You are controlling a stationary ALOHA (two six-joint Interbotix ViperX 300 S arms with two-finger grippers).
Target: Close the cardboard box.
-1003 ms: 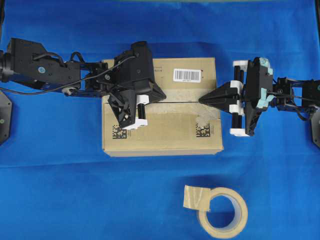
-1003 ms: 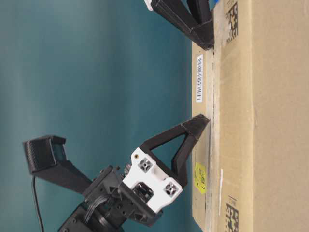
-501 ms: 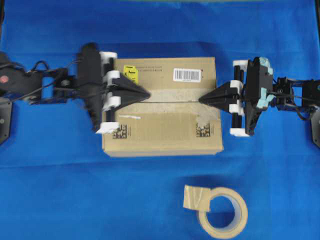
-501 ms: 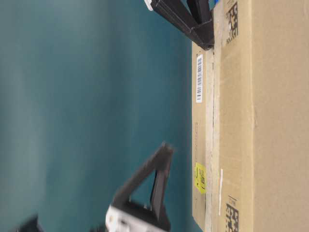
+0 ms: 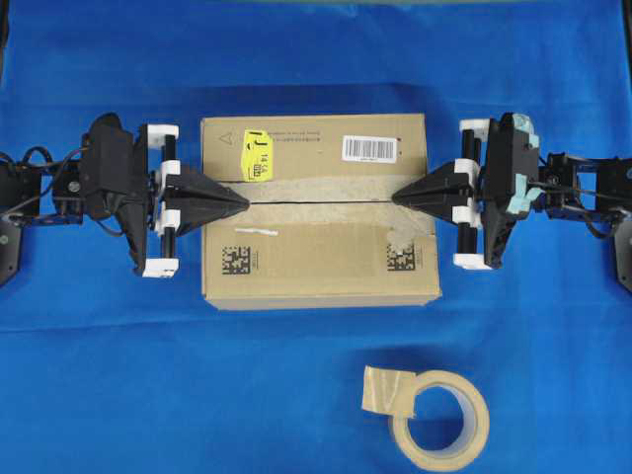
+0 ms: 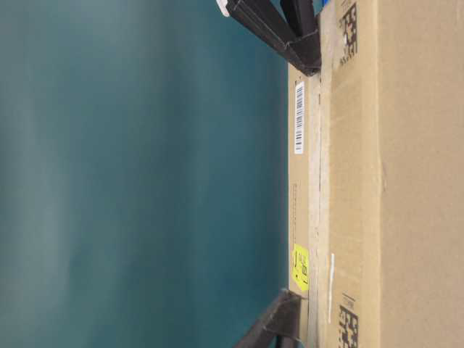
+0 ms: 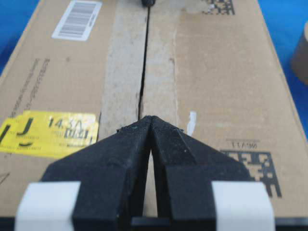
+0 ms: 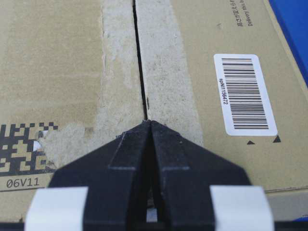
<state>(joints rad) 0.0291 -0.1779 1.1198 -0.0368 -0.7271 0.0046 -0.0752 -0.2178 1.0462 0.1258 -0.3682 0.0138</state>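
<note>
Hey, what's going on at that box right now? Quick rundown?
Left gripper shut, tip at the box's left seam end. Right gripper shut, tip at the right end. Cardboard box flaps down, thin seam showing. Tape roll lies apart, nothing blocking.

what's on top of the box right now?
On the cardboard box: yellow sticker, barcode label, two QR labels, old tape strips along the seam. Left tool and right tool tips sit at the seam ends. The flaps are down, so the inside is hidden.

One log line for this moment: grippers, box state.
left gripper: shut, tip at seam | right gripper: shut, tip at seam | cardboard box: flaps down, untaped
</note>
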